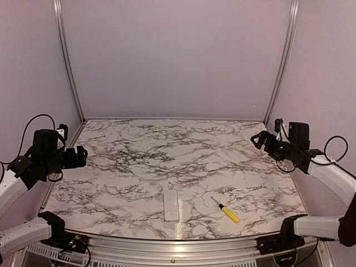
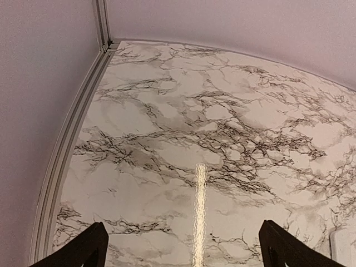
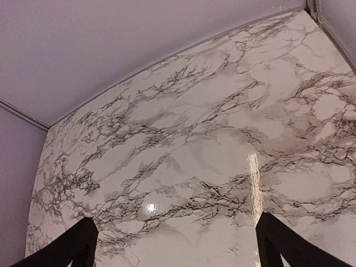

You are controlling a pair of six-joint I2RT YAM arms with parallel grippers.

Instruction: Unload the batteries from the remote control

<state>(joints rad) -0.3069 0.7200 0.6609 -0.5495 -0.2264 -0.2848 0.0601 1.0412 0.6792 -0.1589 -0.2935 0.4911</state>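
Slim white plastic remote control (image 1: pixel 171 204) lies flat near the front edge of the marble-patterned table (image 1: pixel 139 161), about centre. Lettering too small to read; battery end indistinct. Yellow-handled screwdriver (image 1: pixel 225 209) near its right. At the sides, left gripper (image 1: pixel 83 156) and right gripper (image 1: pixel 257 139): jaws spread, empty.

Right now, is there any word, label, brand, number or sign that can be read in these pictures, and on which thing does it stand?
No text can be read anywhere.
remote: plain white top, no print visible.
screwdriver: yellow handle, too small to show any marking.
table: marble veining only, no writing.
back wall: bare, no sign.
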